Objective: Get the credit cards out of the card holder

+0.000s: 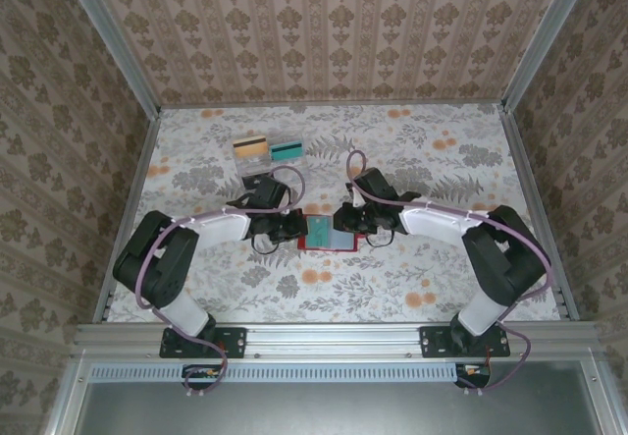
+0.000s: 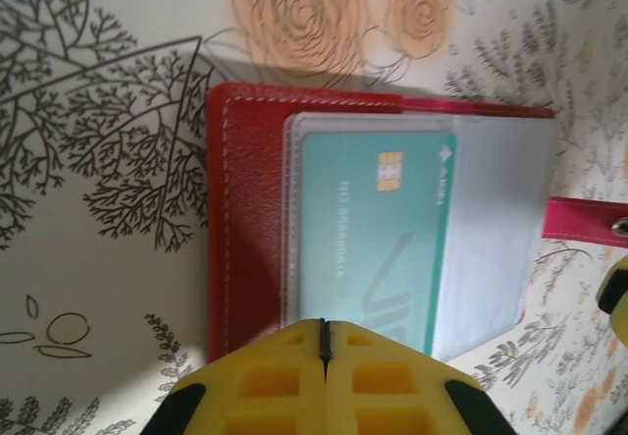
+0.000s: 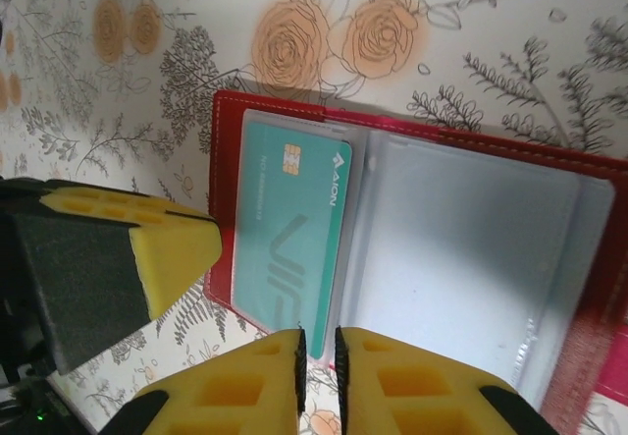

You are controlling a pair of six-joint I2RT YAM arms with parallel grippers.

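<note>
Right end effector (image 3: 317, 356) hovers above the card holder (image 3: 224, 160) at 3 o'clock. Left end effector (image 2: 324, 342), at 9 o'clock, is pressed together over its edge.

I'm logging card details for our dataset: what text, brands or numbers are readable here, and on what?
"AION": teal card in the red card holder.
"NO" plus digits: same card, digits too blurred.
Large pale "VI", next letter unclear: same card.
Tan card and second teal card, far side: too small to read.
</note>
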